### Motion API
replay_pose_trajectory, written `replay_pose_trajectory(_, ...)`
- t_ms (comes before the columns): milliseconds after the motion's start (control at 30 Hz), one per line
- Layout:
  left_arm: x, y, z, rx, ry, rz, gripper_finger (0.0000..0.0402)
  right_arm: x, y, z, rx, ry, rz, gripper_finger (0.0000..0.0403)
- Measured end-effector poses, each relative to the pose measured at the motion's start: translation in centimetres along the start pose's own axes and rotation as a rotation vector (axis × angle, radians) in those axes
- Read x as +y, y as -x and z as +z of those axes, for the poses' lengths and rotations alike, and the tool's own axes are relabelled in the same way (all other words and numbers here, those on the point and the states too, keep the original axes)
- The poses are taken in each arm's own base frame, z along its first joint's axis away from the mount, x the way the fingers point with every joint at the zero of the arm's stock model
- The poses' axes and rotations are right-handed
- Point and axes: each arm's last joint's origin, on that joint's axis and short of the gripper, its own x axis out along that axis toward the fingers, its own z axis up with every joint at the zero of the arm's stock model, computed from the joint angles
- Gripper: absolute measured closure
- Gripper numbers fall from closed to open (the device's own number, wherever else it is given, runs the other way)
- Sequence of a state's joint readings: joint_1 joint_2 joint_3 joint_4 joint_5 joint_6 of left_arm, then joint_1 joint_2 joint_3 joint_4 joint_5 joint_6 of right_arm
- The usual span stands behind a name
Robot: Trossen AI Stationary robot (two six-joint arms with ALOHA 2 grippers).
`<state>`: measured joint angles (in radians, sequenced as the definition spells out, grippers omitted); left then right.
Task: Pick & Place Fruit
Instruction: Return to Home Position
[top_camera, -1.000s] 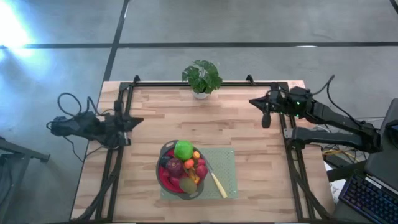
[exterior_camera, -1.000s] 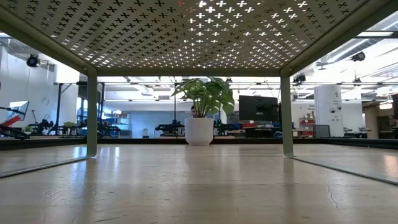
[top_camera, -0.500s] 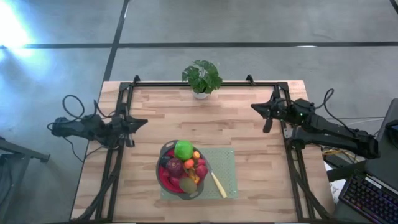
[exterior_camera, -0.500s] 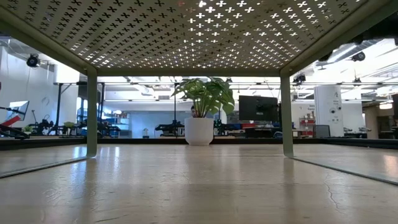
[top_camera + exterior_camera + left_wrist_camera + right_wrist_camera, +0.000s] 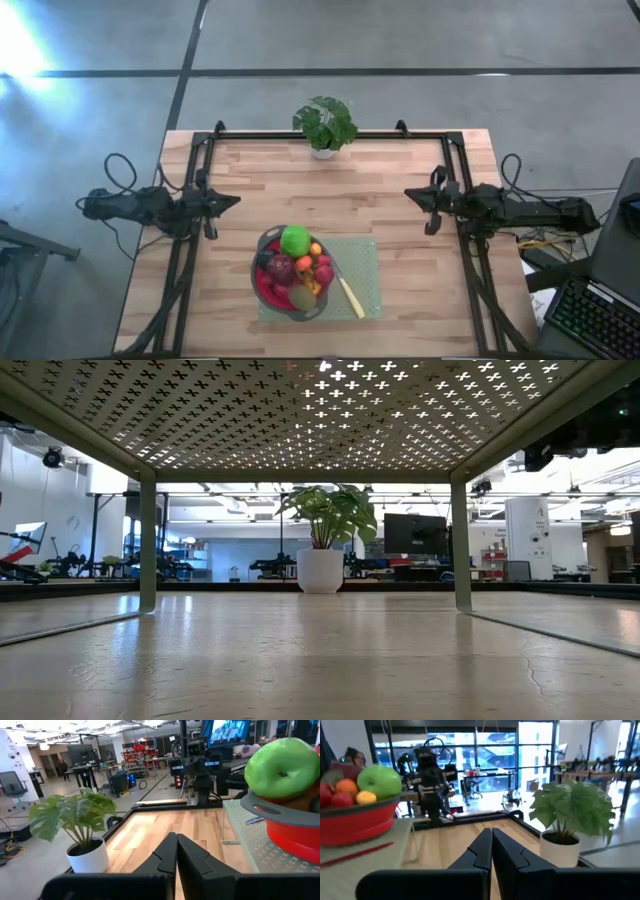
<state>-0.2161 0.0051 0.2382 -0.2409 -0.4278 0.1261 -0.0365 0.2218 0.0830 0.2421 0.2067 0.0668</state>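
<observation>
Looking straight down, you have the fruit [image 5: 300, 272] heaped in the red bowl [image 5: 262, 288], which stands on the left part of the green perforated shelf [image 5: 366, 262] in the near half of the table [image 5: 300, 185]. The green ball [image 5: 295, 240] sits at the far side of the heap, with dark-red, red and orange pieces crowded beside it. The pale-handled knife [image 5: 350, 295] lies on the shelf just beside the bowl's right side. Your left gripper [image 5: 234, 200] hangs by the table's left rail, pointing inward, and your right gripper [image 5: 409, 193] mirrors it by the right rail; both are well apart from the bowl. The potted plant [image 5: 325, 122] stands at the middle of the far edge.

From table height you see the shelf's underside overhead, its legs to either side, bare wood below and the plant in its white pot straight ahead. A dark piece of an arm shows in the upper right corner.

Through the left wrist camera, that gripper's two dark fingers [image 5: 165, 857] lie pressed together with nothing between them. Beyond them the green ball tops the bowl, and the other arm stands across the table.

Through the right wrist camera you get the same: fingers [image 5: 480, 852] together and empty, the fruit heaped in the bowl to one side, the plant to the other
</observation>
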Motion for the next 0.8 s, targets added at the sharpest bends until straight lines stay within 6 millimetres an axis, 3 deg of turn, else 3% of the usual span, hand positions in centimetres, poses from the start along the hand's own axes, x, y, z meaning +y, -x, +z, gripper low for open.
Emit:
replay_pose_trajectory(200,0.0,0.0,-0.1,0.006,-0.007,0.004,0.039,0.4,0.2,-1.9,0.074,0.106,-0.054,0.0394)
replay_pose_trajectory(367,0.0,0.0,-0.1,0.009,-0.009,0.007,0.0387,0.1,0.5,-4.4,0.252,0.106,-0.085,0.0394)
replay_pose_trajectory(733,-0.3,-0.7,-2.0,0.079,-0.044,0.076,0.0389,0.1,0.3,-5.1,0.319,0.079,-0.102,0.0394)
replay_pose_trajectory(800,-0.5,-0.9,-2.7,0.088,0.025,0.071,0.039,0.1,0.2,-5.2,0.325,0.08,-0.102,0.0394)
